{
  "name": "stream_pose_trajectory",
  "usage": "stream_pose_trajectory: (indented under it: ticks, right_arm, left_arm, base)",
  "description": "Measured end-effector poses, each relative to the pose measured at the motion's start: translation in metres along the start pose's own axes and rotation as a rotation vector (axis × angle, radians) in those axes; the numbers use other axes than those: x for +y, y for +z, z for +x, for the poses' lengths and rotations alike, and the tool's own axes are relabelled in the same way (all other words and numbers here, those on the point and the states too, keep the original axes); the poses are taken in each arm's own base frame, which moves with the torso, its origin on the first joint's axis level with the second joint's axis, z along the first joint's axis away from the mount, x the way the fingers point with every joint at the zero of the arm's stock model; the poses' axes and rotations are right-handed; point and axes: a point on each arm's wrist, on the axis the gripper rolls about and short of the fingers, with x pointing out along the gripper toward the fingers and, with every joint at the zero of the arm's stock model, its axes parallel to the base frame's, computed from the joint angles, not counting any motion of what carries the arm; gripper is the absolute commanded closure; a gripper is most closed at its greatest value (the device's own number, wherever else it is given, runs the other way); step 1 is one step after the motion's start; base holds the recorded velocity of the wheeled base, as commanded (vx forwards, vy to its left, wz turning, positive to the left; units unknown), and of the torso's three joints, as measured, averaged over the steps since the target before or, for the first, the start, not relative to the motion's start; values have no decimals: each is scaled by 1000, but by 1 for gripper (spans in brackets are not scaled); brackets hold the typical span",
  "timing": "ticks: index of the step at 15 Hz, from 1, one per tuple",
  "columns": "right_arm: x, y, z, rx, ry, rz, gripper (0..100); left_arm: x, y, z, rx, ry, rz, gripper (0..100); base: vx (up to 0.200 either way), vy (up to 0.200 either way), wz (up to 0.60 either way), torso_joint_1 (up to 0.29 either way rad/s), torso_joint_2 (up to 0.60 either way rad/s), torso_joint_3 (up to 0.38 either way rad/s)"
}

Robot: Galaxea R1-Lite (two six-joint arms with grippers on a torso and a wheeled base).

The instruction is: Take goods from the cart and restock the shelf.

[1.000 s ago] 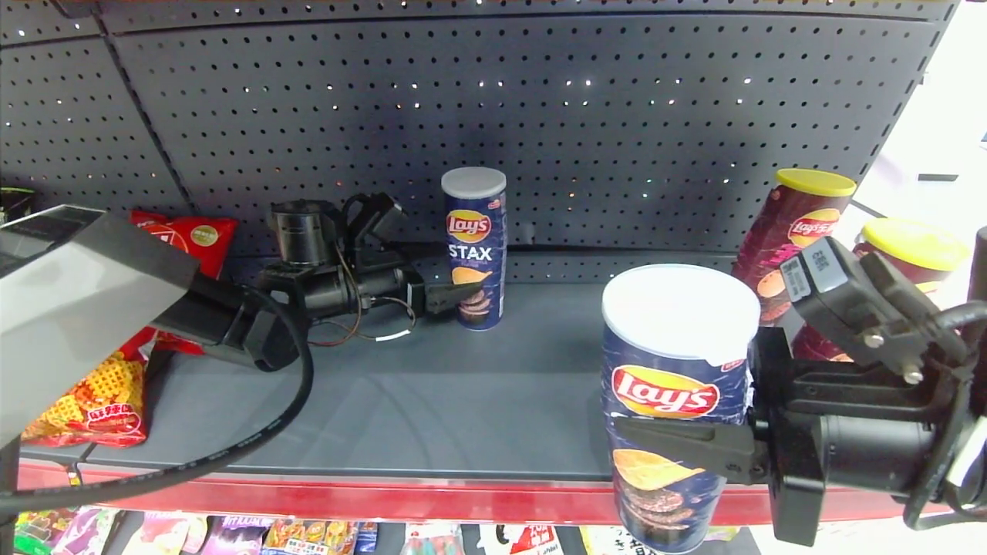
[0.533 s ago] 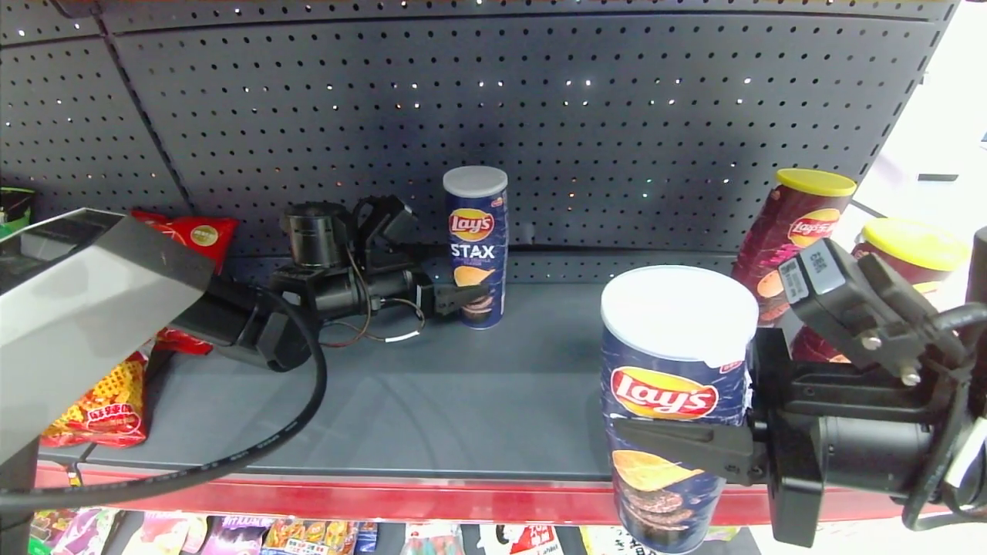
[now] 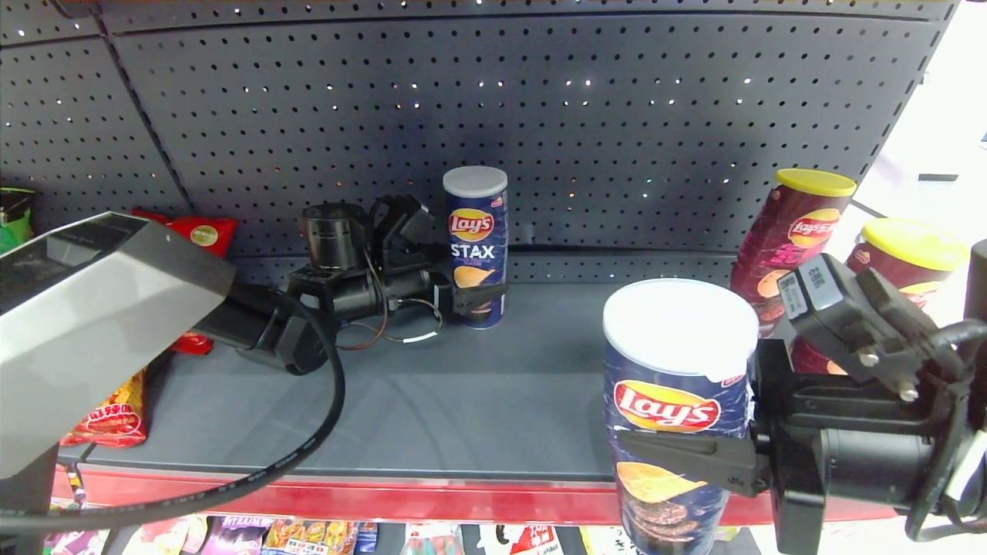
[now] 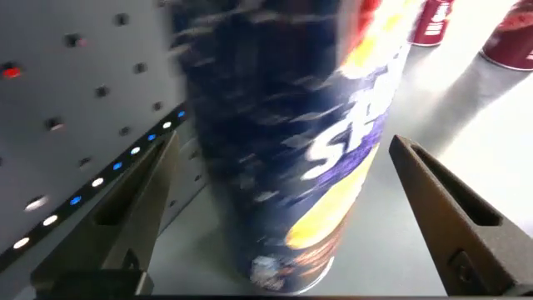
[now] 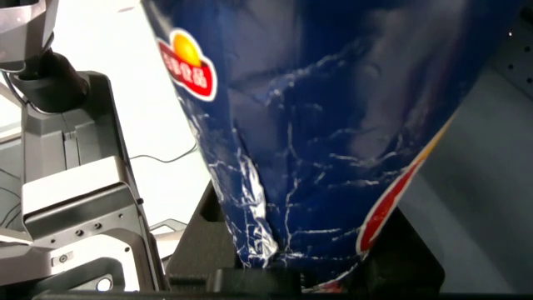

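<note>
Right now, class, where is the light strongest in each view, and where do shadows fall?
Head view: bright light washes out the right edge, pinpoints glow through the pegboard, a soft shadow darkens it behind the standing can. Left wrist view: the shelf floor shines pale beside that can. Right wrist view: white brightness behind the held can.

Blue cans, two: back can (image 3: 475,247) deep on the shelf (image 3: 463,401), front can (image 3: 678,416) at its front edge. Maroon cans (image 3: 798,231), two, at the shelf's right end. Red snack bags (image 3: 202,233), two, at its left end.
</note>
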Motion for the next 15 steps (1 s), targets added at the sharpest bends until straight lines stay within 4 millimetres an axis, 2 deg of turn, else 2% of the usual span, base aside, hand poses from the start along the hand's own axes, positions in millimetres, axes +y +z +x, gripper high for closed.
stream_pose_trajectory:
  ticks: [7,8,15]
  right_arm:
    - [1,0,-2,-5,-2,-2,100]
    - [1,0,-2,-4,-1,0,100]
    - [2,-1,-5,-6,-2,0,100]
  left_arm:
    - [-3,0,12,-10,11,-4,0]
    - [-5,-1,15,-10,10,-5,100]
    - [-21,2,24,-22,-5,-9,100]
  base:
    - [0,0,0,0,0,0]
    - [0,0,0,0,0,0]
    - [0,0,0,0,0,0]
